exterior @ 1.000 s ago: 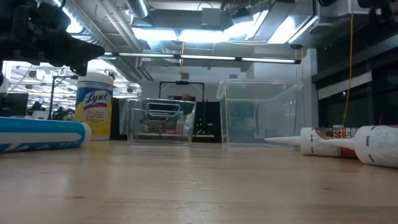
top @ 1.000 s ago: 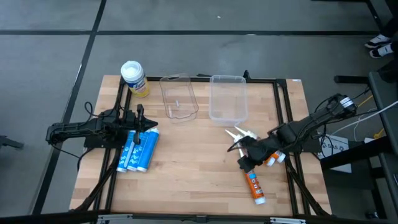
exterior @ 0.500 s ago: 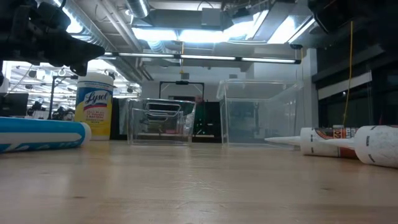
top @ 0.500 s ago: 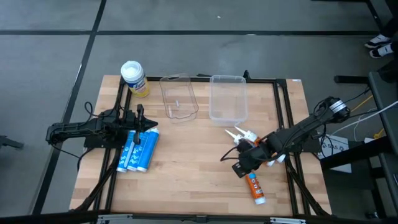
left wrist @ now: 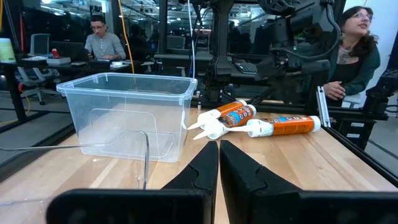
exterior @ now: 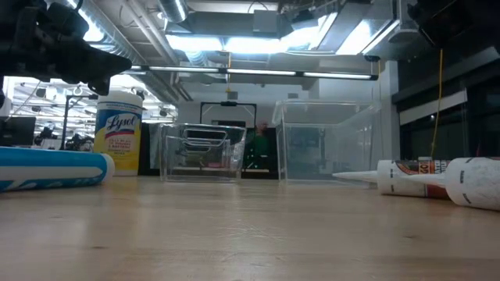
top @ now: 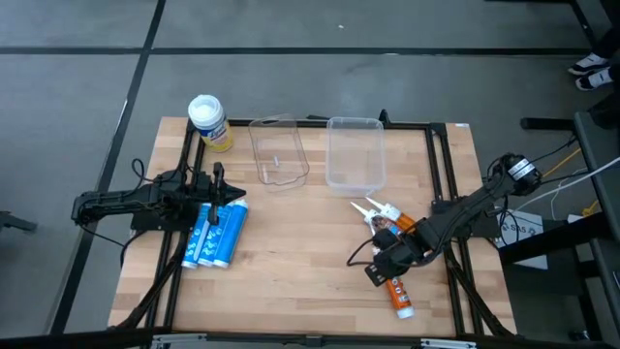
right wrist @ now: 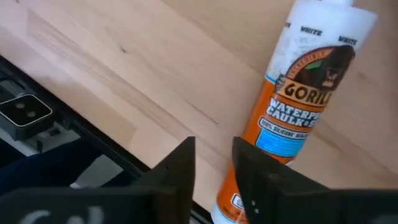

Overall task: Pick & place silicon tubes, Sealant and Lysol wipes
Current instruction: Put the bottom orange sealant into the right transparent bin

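The yellow Lysol wipes canister [top: 206, 121] with a white lid stands upright at the far left corner; it also shows in the low view [exterior: 117, 133]. Three blue tubes [top: 215, 235] lie side by side at the left. Three orange-and-white sealant tubes lie at the right: one [top: 397, 293] near the front, two [top: 386, 213] farther back. My right gripper [top: 376, 269] is open over the near tube's end, seen close in the right wrist view [right wrist: 298, 106]. My left gripper [left wrist: 219, 163] is shut and empty above the blue tubes.
Two clear plastic bins [top: 279, 150] [top: 355, 153] stand open at the table's far middle. A black frame [top: 441, 155] runs along the table's sides. People sit beyond the table [left wrist: 354, 43]. Bare wood [top: 300, 252] lies between the blue tubes and the sealant tubes.
My right gripper has gone toward the table's near edge, from beside the two far sealant tubes to above the near orange tube. No thing on the table has moved.
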You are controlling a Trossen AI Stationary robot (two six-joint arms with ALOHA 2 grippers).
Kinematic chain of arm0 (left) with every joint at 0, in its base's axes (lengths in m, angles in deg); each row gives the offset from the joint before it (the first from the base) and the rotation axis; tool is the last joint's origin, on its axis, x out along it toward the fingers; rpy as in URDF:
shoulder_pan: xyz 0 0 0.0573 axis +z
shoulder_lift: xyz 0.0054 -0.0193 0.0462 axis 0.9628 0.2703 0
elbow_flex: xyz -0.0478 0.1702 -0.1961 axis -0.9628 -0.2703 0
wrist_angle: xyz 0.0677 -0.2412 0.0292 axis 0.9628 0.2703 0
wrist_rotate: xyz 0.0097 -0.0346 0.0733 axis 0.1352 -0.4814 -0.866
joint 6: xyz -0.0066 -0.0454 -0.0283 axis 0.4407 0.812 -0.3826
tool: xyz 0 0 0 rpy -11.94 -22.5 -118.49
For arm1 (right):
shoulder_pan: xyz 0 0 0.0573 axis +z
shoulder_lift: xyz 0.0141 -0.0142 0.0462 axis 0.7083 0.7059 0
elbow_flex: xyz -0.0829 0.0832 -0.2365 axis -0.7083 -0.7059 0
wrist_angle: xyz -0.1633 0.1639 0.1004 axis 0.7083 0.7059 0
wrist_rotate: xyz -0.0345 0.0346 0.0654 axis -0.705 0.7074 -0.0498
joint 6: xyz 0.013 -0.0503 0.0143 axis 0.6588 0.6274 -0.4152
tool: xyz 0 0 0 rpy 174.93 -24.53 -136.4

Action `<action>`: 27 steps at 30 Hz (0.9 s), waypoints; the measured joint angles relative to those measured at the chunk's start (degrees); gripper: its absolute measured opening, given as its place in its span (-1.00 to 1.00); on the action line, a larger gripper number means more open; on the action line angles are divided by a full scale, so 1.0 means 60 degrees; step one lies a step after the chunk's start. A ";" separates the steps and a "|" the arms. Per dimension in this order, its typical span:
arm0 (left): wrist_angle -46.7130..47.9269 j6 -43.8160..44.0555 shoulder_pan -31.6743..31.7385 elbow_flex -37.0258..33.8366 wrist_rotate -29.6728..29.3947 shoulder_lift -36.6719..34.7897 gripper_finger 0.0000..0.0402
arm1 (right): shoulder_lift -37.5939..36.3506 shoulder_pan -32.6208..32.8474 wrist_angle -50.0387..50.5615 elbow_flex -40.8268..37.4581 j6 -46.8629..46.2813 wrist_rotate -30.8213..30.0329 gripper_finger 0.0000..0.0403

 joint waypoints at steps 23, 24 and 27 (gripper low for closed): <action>-0.0001 0.0000 0.0001 0.0000 0.0000 0.0003 -0.94 | 0.0734 -0.0099 0.1446 0.0000 0.0025 -0.0772 0.28; -0.0001 0.0000 0.0000 0.0000 0.0000 0.0002 -0.94 | 0.0804 -0.0120 0.1447 0.0000 0.0031 -0.0762 0.29; 0.0000 0.0000 0.0000 0.0000 0.0000 0.0001 -0.93 | 0.0976 -0.0157 0.1451 0.0000 0.0047 -0.0757 0.34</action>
